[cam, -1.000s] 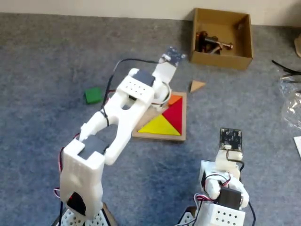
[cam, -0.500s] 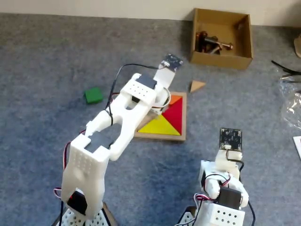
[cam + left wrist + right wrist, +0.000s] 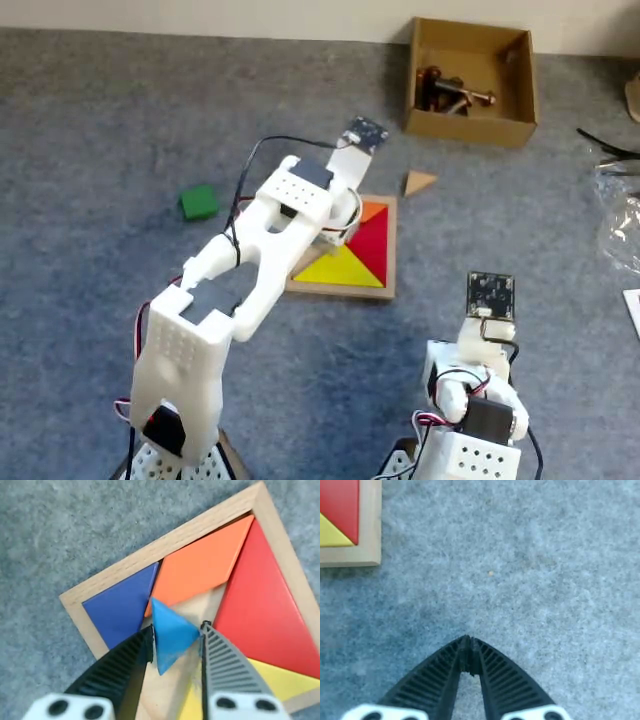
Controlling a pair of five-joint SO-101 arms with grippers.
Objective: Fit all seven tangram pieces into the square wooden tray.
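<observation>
Left arm (image 3: 270,240) has shifted slightly; left gripper (image 3: 176,628) is open around a blue triangle (image 3: 170,636) over the tray's (image 3: 200,527) gap. Four pieces sit inside (green piece (image 3: 198,202) and tan triangle (image 3: 419,182) wait outside). Right gripper (image 3: 470,656) closed, empty.

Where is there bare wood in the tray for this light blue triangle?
The middle of the tray, bordered by the orange parallelogram, red triangle, dark blue triangle and yellow triangle, right under the left gripper, open around the light blue triangle. Pieces crowd every side.
</observation>
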